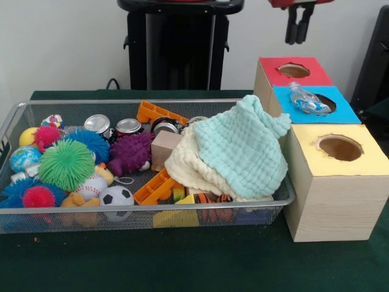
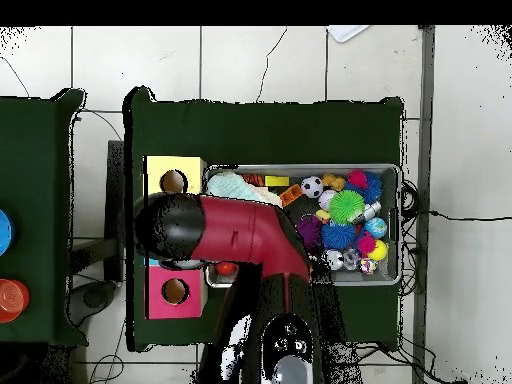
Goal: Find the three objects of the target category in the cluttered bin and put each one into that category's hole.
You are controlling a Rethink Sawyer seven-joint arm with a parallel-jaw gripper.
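Note:
The wire mesh bin (image 1: 182,207) sits left of centre in the front view, full of toys. Three silver cans stand along its far wall: one (image 1: 97,125), a second with a red side (image 1: 128,126), and a third (image 1: 165,126) partly hidden behind a tan block. My gripper (image 1: 299,25) hangs at the top right, above the red-topped box (image 1: 275,78), closed and empty, well away from the cans. In the overhead view the bin (image 2: 398,225) shows at the right, and the red arm (image 2: 245,235) hides the gripper.
Three boxes with holes stand right of the bin: red-topped, blue-topped (image 1: 292,112) and yellow-topped (image 1: 364,163). A clear plastic bottle (image 1: 309,102) lies on the blue hole. A mint cloth (image 1: 240,146) and a cream cloth (image 1: 182,167) cover the bin's right half. Spiky balls (image 1: 65,164) fill the left.

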